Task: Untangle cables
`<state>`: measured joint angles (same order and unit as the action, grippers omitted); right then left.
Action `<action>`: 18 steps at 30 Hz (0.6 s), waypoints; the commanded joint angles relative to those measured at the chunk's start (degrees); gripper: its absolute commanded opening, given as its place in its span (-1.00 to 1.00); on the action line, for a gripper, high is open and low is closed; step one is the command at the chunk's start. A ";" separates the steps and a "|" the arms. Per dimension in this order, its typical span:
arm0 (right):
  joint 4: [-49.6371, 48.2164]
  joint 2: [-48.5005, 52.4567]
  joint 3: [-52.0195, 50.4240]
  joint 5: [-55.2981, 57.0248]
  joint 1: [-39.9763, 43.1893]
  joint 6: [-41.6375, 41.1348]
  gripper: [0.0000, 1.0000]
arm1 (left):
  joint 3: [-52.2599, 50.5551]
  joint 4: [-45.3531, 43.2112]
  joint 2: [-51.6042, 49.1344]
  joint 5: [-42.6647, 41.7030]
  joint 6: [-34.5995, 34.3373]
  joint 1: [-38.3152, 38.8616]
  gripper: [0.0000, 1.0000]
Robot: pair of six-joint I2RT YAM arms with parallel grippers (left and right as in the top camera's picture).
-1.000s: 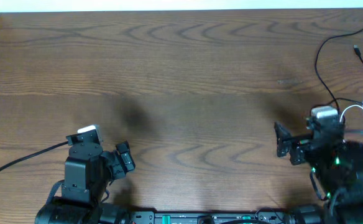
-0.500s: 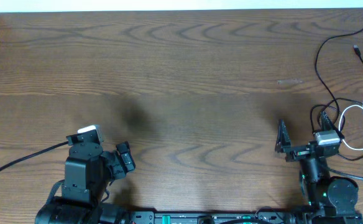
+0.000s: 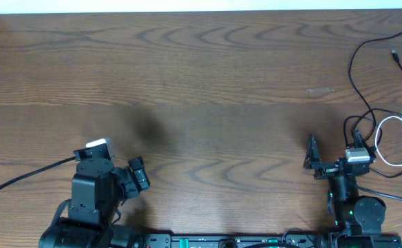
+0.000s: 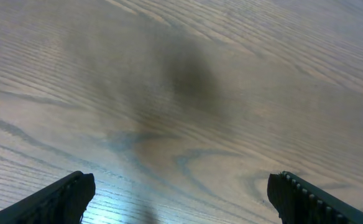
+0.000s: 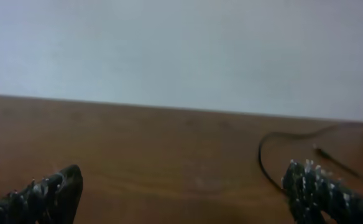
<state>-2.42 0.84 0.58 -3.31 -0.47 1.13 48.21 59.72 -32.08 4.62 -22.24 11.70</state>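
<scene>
At the right edge of a brown wooden table (image 3: 201, 69), a thin black cord (image 3: 352, 72) runs near-to-far beside a looped thin white cord (image 3: 396, 117). The left gripper (image 3: 138, 174) and right gripper (image 3: 311, 154) both gape wide, empty.

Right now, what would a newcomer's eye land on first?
The wide wooden table, with a black cable snaking down its right side next to a looped white cable. At the near edge, the left gripper and right gripper both stand open, holding nothing.

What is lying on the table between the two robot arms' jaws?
Nothing: the overhead view shows only bare wooden table between left jaws and right jaws. The black cable and white cable lie farther right.
</scene>
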 commanded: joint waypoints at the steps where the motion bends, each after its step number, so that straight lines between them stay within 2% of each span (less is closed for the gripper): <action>1: 4.87 -0.55 -0.28 1.46 1.44 0.68 0.99 | -0.46 0.00 0.26 0.13 0.52 -0.13 0.88; 2: 7.17 -0.55 -0.28 1.46 1.53 0.63 0.98 | -0.46 0.00 0.26 0.13 0.55 -0.13 0.88; 7: 6.88 -0.55 -0.26 1.88 1.55 1.27 0.98 | -0.46 0.00 0.26 0.13 0.52 -0.13 0.88; 13: 6.51 -0.55 -0.26 5.90 1.57 -8.04 0.99 | -0.46 0.00 0.26 0.13 0.55 -0.13 0.88; 18: 6.32 -0.55 -0.26 8.57 1.57 -9.03 0.99 | -0.46 0.00 0.26 0.13 0.52 -0.13 0.88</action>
<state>3.84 0.71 0.43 2.81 0.84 -5.72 48.18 59.70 -32.08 4.62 -22.24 11.73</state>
